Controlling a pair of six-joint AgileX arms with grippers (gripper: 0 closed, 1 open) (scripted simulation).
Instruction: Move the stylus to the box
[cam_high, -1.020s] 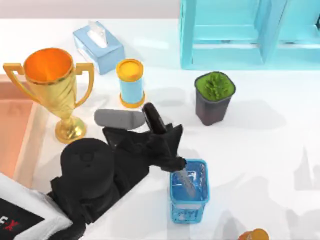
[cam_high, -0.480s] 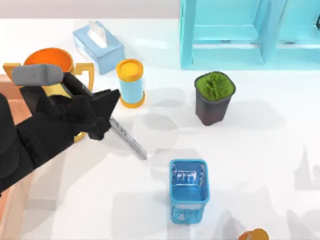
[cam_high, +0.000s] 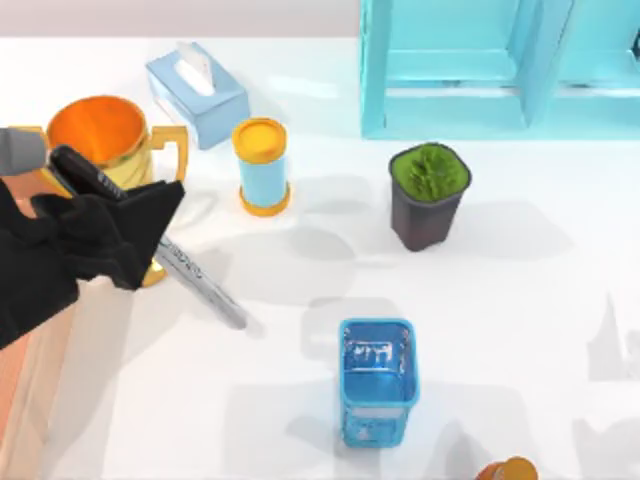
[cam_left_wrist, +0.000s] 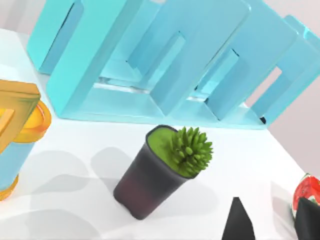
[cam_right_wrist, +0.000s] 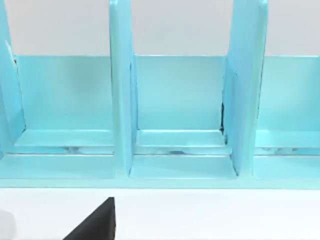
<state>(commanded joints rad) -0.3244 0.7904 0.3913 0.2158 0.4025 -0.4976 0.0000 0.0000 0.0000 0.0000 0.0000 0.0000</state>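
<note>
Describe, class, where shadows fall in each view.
Top view: the plant pot throws a soft grey shadow toward the table's right, and the stylus in the left end effector has one too. Left wrist view: the pot's shadow lies beside it. Right wrist view: the shelf is evenly lit.

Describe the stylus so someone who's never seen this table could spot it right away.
Find the gold trophy at the table's left. In front of it the left gripper holds the stylus, a slim silvery-grey stick slanting toward the blue box, thinner than anything nearby.

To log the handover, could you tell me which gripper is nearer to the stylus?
Left. The left gripper is closed on the stylus over the table's left side; the right gripper faces the blue shelf, far off.
</note>
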